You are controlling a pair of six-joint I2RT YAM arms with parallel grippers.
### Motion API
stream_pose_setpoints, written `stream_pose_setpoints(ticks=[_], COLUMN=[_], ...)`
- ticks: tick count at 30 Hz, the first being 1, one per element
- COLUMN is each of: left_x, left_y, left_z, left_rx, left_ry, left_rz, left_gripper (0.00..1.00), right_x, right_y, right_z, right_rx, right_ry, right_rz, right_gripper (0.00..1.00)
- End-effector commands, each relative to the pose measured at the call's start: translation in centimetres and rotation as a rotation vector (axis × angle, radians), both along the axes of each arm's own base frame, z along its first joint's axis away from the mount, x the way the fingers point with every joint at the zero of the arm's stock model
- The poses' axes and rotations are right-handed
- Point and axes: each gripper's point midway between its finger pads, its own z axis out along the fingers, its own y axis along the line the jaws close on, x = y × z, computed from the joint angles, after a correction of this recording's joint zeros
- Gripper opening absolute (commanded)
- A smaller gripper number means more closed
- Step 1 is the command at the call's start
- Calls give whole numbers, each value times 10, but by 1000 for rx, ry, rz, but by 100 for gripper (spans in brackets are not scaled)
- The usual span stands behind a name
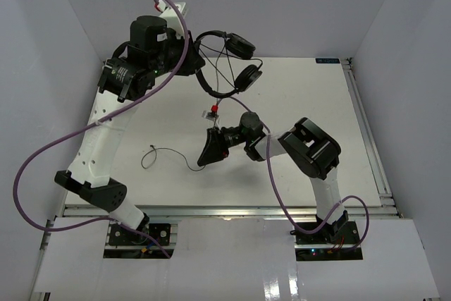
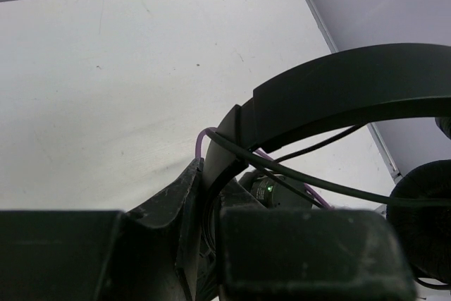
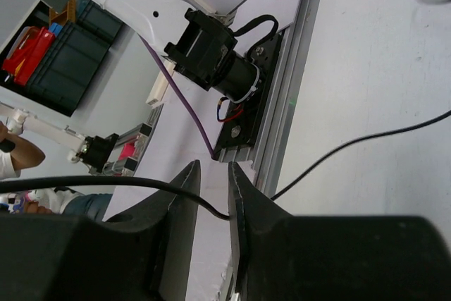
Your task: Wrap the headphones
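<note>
The right gripper is closing its fingers on the cord near the middle of the bench; the cord's loose tail lies toward the near-left corner. The left gripper is clamped on the headphones at their headband, raised over the far edge, left of centre.

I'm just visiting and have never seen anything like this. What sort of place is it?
Probably a robotics lab test cell: a left arm and a right arm bolted at the edge of a white table, plain white walls boxing it in, and storage bins beyond.
</note>
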Motion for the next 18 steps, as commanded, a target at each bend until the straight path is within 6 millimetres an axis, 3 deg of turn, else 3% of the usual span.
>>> stream_pose_setpoints(ticks=[1, 7, 13, 18], left_x=[5, 18, 41, 60], left_y=[12, 34, 78, 108], left_z=[30, 32, 30, 15], left_rx=[-64, -64, -49, -4], left_ry=[-68, -83, -101, -91], left_rz=[46, 122, 259, 366], left_gripper=[0, 0, 0, 0], right_x=[-14, -28, -44, -39], right_y=[-8, -20, -52, -76], right_z=[54, 55, 58, 56], right_rx=[295, 287, 246, 209], right_ry=[-295, -304, -318, -384], right_rz=[13, 47, 78, 33], right_gripper=[27, 18, 11, 8])
